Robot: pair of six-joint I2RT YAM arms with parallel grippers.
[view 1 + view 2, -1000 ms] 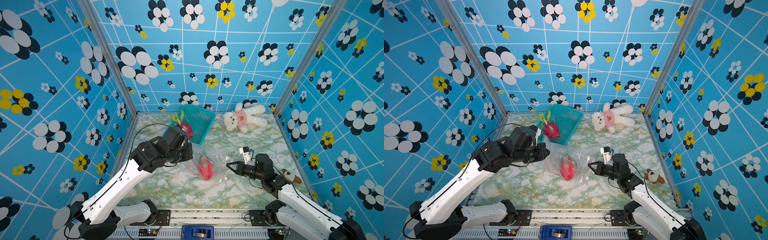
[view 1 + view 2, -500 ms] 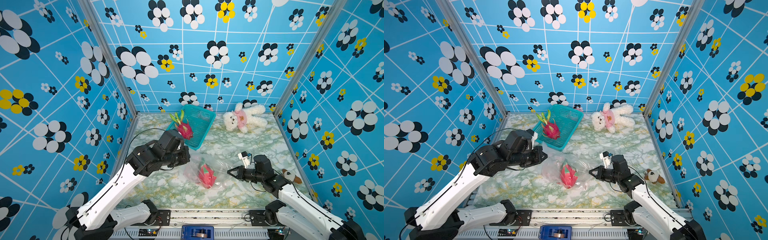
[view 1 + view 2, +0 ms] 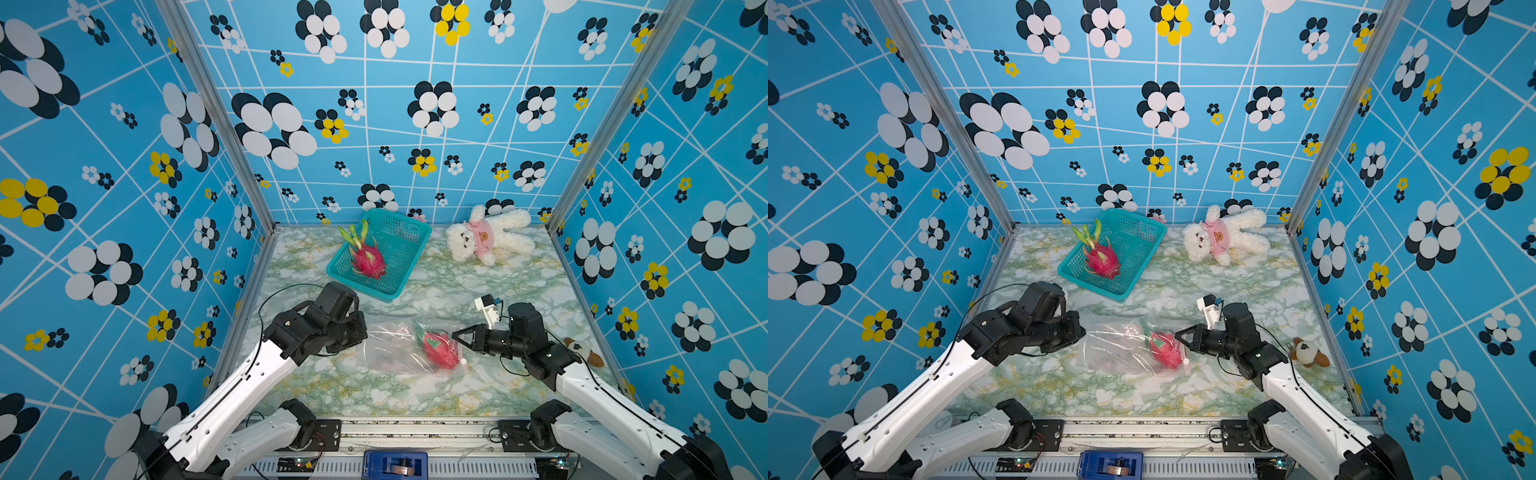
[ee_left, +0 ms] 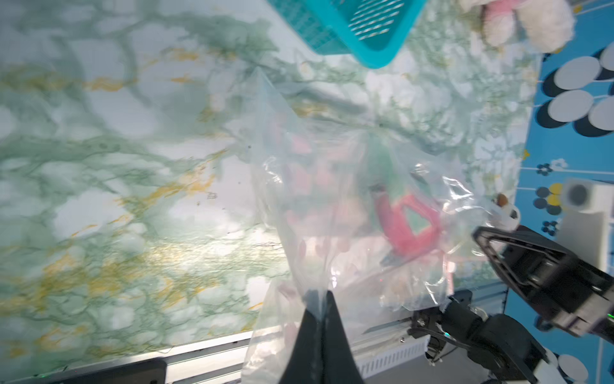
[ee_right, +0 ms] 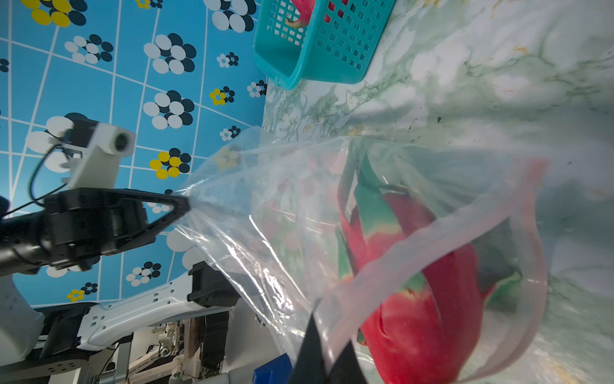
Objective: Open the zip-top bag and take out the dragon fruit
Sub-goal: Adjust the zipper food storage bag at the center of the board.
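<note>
While both arms worked low over the table, the left gripper (image 4: 318, 301) was clamped shut on a pinch of thin plastic at the closed end of the zip-top bag (image 3: 390, 349). The right gripper (image 3: 457, 336) was likewise closed, pinching the rim of the bag's mouth at the pale pink zip strip (image 5: 415, 244).

The bag was stretched between them, its long axis running across the table from one gripper to the other. The strip gaped in a loose loop in the right wrist view, so the mouth looked open. The dragon fruit (image 3: 440, 351) lay inside at the mouth end, just beside the right gripper and well apart from the left, so the right arm was the nearer one to draw it out. A small white slider (image 3: 464, 361) sat at the mouth's near corner.

The plastic was clear, crinkled and glossy. The fruit was oval, bright pink-red, with green-tipped scales.

Farther back on the green-veined marble tabletop (image 3: 415, 395) stood a teal mesh basket (image 3: 420, 239) holding a second dragon fruit (image 3: 368, 259), with a white teddy bear (image 3: 486, 237) beside it.
</note>
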